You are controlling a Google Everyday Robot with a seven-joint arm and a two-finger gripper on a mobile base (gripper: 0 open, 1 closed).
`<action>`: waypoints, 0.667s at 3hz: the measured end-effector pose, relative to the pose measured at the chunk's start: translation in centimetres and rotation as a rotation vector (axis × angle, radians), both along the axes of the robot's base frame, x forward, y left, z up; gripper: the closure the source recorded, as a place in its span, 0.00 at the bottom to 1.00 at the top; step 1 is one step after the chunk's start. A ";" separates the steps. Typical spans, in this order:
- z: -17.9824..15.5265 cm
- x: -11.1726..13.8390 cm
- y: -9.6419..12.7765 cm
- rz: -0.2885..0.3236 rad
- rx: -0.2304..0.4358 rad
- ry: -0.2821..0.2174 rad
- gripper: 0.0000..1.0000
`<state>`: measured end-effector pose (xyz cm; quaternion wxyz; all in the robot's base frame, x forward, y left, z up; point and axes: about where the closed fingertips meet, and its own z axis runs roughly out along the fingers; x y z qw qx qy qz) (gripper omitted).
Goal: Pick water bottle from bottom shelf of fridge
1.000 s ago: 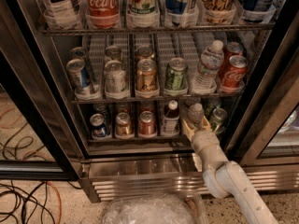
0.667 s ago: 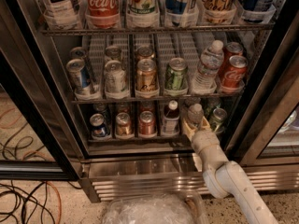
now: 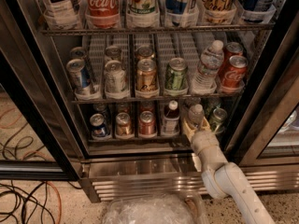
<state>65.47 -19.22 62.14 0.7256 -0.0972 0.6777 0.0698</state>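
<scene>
The fridge (image 3: 140,168) stands open in front of me, with three racks of cans and bottles. The water bottle (image 3: 195,114), small and clear with a white cap, stands upright toward the right of the bottom shelf (image 3: 135,139). My gripper (image 3: 193,126) reaches into that shelf from the lower right, on a white arm. It sits low against the bottle's front, hiding the bottle's lower part.
A dark bottle with a white cap (image 3: 171,118) stands just left of the water bottle, and a green can (image 3: 217,119) just right. Cans (image 3: 123,124) fill the left lanes. A taller clear bottle (image 3: 207,69) stands on the rack above. Cables (image 3: 23,202) lie on the floor at left. A clear plastic bin (image 3: 149,211) sits at the bottom.
</scene>
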 end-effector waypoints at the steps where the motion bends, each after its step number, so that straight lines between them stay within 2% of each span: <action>1: 0.4 -0.5 -0.2 -0.012 0.017 -0.038 1.00; 2: 1.0 -0.9 -0.2 -0.015 0.020 -0.067 1.00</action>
